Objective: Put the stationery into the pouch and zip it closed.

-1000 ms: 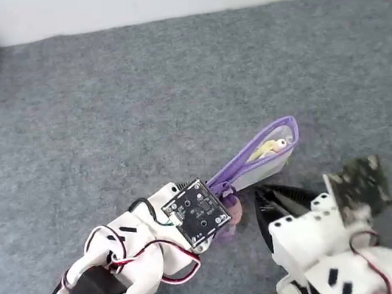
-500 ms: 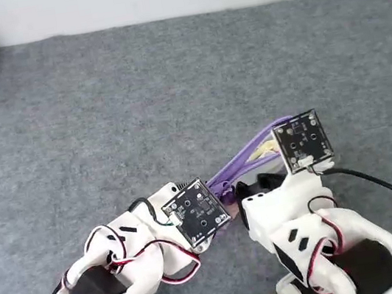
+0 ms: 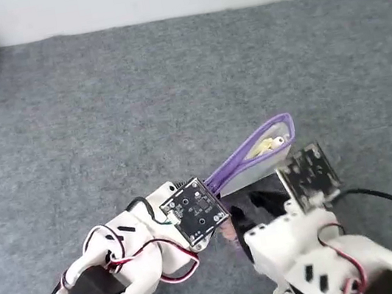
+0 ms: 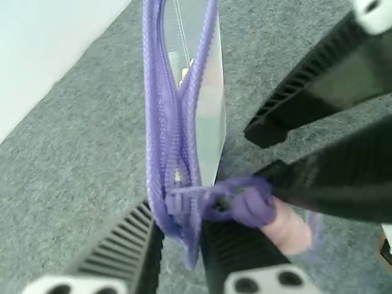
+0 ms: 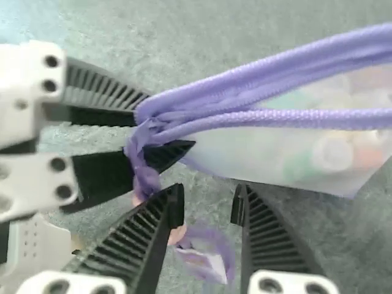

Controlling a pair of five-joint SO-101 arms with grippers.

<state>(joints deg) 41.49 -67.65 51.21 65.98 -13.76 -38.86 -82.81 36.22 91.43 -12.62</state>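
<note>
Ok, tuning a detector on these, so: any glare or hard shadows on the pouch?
High view: the pouch shows a pale sheen on its clear side; shadows on the grey mat are soft. Left wrist view: the same sheen runs down the clear panel. Right wrist view: no bright glare, contents show through.
</note>
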